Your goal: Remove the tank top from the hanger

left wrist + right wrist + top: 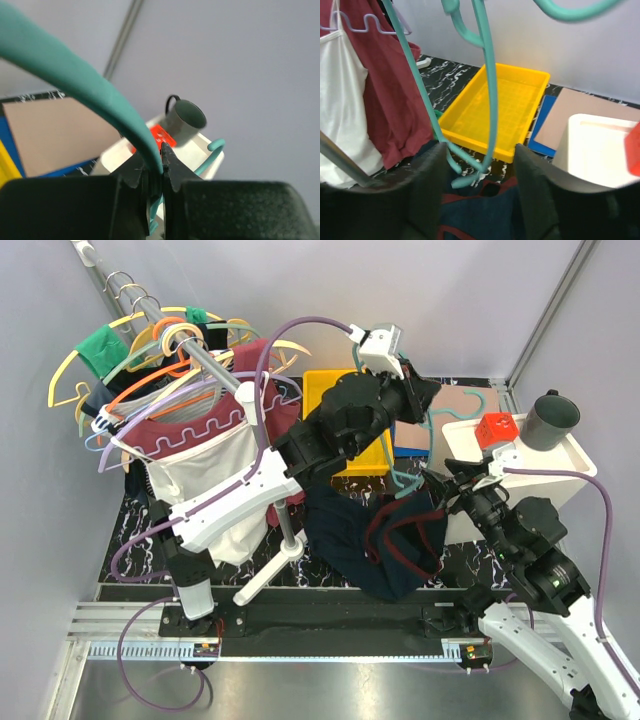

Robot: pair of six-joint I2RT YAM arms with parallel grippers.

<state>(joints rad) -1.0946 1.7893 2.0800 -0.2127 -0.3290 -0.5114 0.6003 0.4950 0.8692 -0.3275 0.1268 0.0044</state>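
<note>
Closest to the lens in the left wrist view, the left pincer [156,164] is clamped together on one thin teal arm of the hanger [75,70]. The rod sweeps up and away from between its tips. From above, this grip sits high over the edge of the yellow tray [520,100] that faces the right arm.

The tank top [395,540] lies heaped on the worktop [452,80] just on the near side of the tray, between it and the arm bases. Its maroon trim faces up.

The right pincer [479,152] stands apart and grips nothing. It hovers beside the tray's near corner, with the hanger's rods crossing the gap ahead of its fingers and the navy cloth directly beneath.

The hanger's long axis runs steeply, from the clamped arm above the tray down to a lower tip that hangs free above the cloth.

The coming move seems to turn on this: the cloth lies below and slightly nearer than the open right pincer, which is much the closer of the two.

The maroon-and-white shirt [385,100] hangs beyond the tray's far-left side, well apart.
</note>
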